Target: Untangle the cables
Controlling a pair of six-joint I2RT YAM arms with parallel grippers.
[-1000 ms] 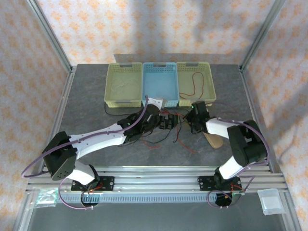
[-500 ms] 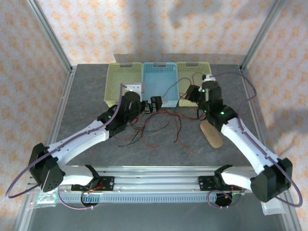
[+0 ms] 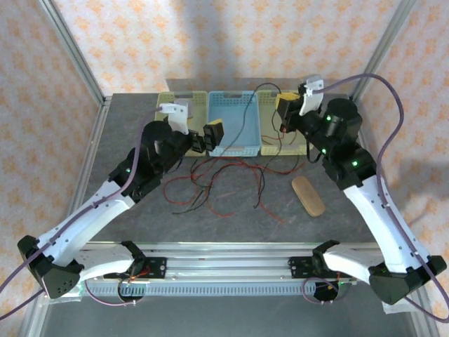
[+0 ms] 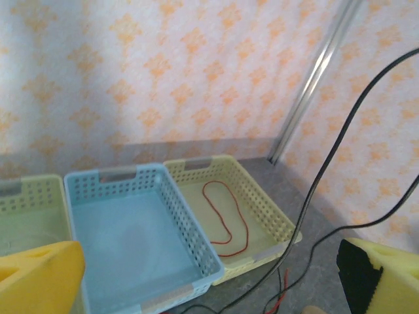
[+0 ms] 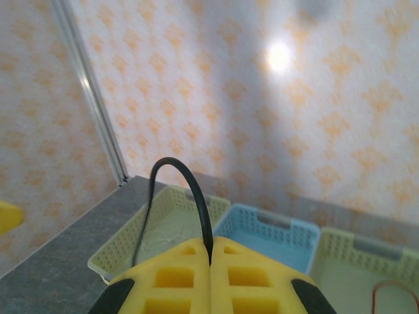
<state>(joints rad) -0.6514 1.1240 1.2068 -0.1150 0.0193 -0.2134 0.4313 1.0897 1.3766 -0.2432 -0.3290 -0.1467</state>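
Two grippers, three baskets and one heap of cables, each placed against the blue basket [image 3: 235, 94].

1. My left gripper [image 3: 205, 136]: over the near left corner of the blue basket. The jaws are spread wide with nothing between them. In its wrist view a yellow pad [image 4: 39, 278] sits at each lower corner, and the blue basket's floor lies between them.

2. My right gripper [image 5: 210, 261]: up high, to the right of the blue basket. The pads are pressed together with the black cable [image 5: 186, 180] pinched in the seam. The cable rises from the pads in a loop. Seen from overhead, it drapes across the blue basket to the table [image 3: 123, 126] in front.

3. The cables [image 3: 224, 175]: loose red and black strands on the grey table just in front of the blue basket. They cross too much for me to count. The black cable I hold appears to run into them.

4. One red cable [image 4: 226, 219]: lies in a long loop inside the yellow basket [image 4: 265, 206] touching the blue basket's right side, apart from the heap.

5. Second yellow basket [image 3: 184, 95]: touches the blue basket's left side, partly behind my left arm.

6. Brown oval piece [image 3: 307, 195]: flat on the table, in front and to the right of the blue basket.
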